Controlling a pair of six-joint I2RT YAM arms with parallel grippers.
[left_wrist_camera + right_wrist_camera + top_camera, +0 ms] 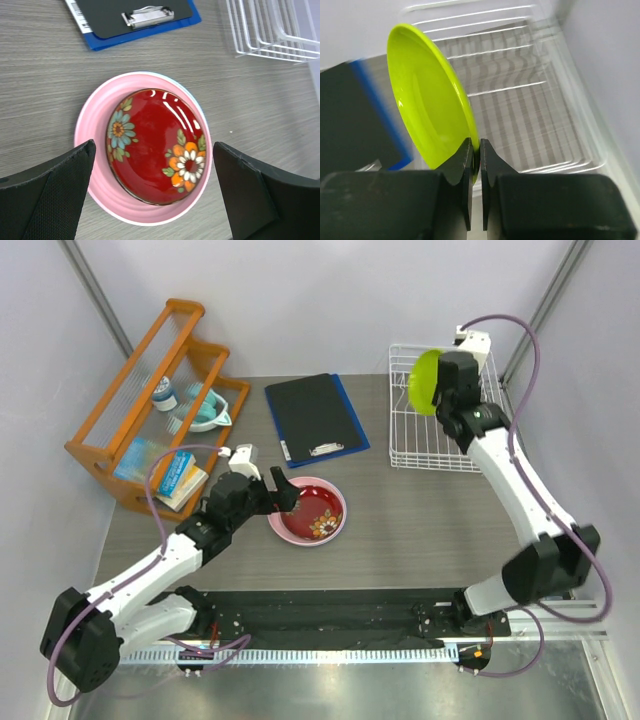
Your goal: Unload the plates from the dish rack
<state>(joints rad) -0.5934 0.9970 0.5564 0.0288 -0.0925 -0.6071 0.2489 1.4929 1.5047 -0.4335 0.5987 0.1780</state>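
1. Nearest to us, the left pincer (285,492) (154,147) is released, its jaws spread wide. It hangs above a stack of plates on the table, one finger on each side of the stack in the wrist view.
2. The dark red plate (312,512) (150,150), with its flowers facing up, lies flat on top of the pink plate (343,508) (92,132). A thin pale rim, which we take for the light blue plate (198,104), shows under the pink one's far right edge. The fingers do not touch the stack.
3. Just beyond the stack lies a black clipboard (315,415) (135,12) on a blue backing.
4. Farther back on the right, the right pincer (447,390) (476,150) is clenched on the rim of the lime green plate (425,382) (427,100). The plate stands on edge over the far left part of the dish rack (430,445) (520,85).
5. We cannot tell whether this plate touches the wires of the rack.
6. At the far left stands an orange wooden shelf (150,400) holding a teal bowl (207,412).
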